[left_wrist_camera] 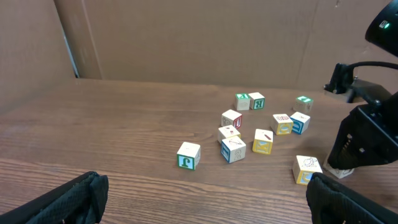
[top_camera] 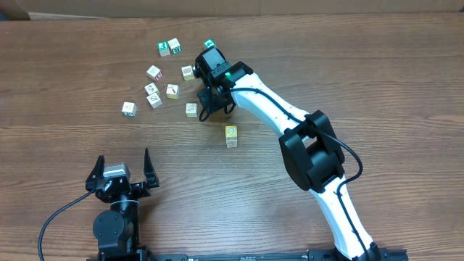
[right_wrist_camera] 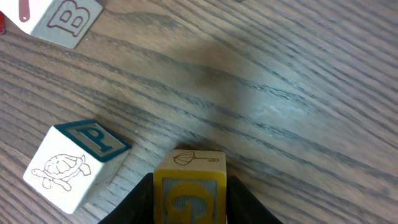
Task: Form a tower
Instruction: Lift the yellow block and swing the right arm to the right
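Note:
The tower (top_camera: 230, 135) is a short stack with a yellow-marked cube on top, standing alone near the table's middle. My right gripper (top_camera: 210, 106) is a little up and left of it, at the edge of the loose cubes. In the right wrist view this gripper (right_wrist_camera: 189, 190) is part open around a yellow cube (right_wrist_camera: 189, 177) with a G on its side and an umbrella on top; the black fingers (right_wrist_camera: 140, 199) are at both its sides. My left gripper (top_camera: 123, 162) stands open and empty near the front left, far from the cubes.
Several loose cubes (top_camera: 172, 90) lie scattered at the back left. A teal P cube with a turtle (right_wrist_camera: 74, 165) sits close to the G cube's left, and a B cube (right_wrist_camera: 62, 18) lies farther off. A yellow-faced cube (left_wrist_camera: 308, 169) sits beside the right gripper.

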